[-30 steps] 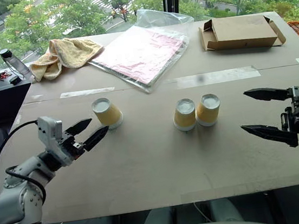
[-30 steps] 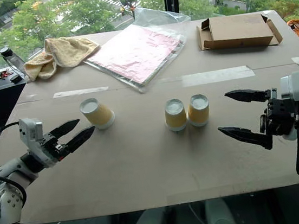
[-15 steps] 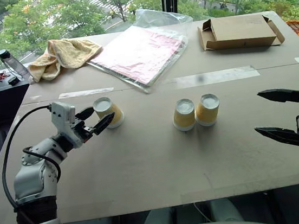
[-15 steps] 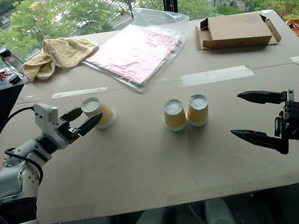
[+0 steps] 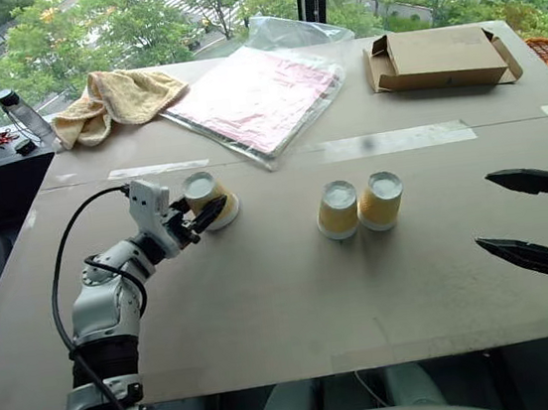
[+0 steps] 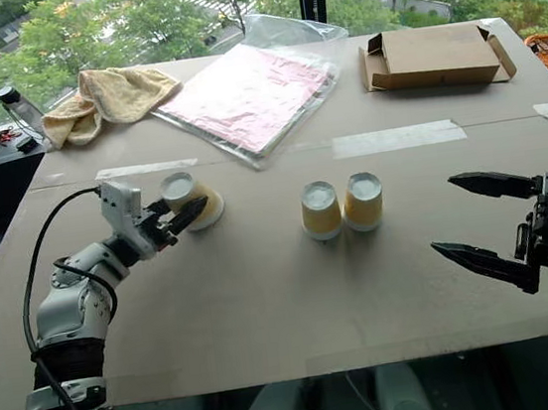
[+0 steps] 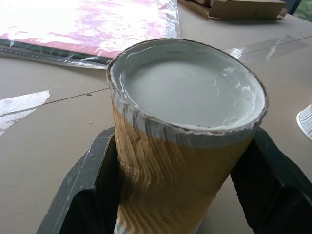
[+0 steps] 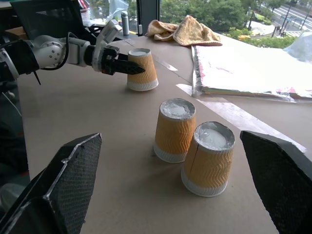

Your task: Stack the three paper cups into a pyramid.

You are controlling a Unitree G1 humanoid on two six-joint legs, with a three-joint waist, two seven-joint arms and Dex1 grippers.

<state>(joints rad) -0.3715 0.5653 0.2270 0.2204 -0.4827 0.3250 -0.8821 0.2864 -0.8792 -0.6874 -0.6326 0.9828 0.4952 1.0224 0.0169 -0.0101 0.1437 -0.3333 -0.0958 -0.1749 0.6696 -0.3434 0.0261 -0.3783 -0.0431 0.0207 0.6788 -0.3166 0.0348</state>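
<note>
**Left tool now around the lone cup**

Head views: a second ago my left tool (image 5: 205,213) hung short of the lone paper cup (image 5: 209,200) with its fingers spread; since then it has reached in and the fingers have closed in on the cup's ribbed side. The cup still stands upside down on the tabletop (image 5: 265,296), tipped slightly. I judge this the pick-up of the top piece: the two other paper cups (image 5: 359,205) stand upside down and touching, side by side near the middle, a ready base. My right tool (image 5: 531,223) has drawn back a little toward the right edge, its fingers wide apart and nothing between them.

Left wrist view: the cup (image 7: 185,141) sits between my two black fingers (image 7: 92,195), each against a side. Its wall is yellow-tan wavy ribbed paper, thin and easy to crush; the upturned base is a recessed white disc with a rough rolled edge.

Right wrist view: the pair (image 8: 192,146) shows the same taper, white rims down. Behind lie a towel (image 8: 187,31) and a clear plastic sleeve (image 8: 243,68) over pink sheets.
</note>
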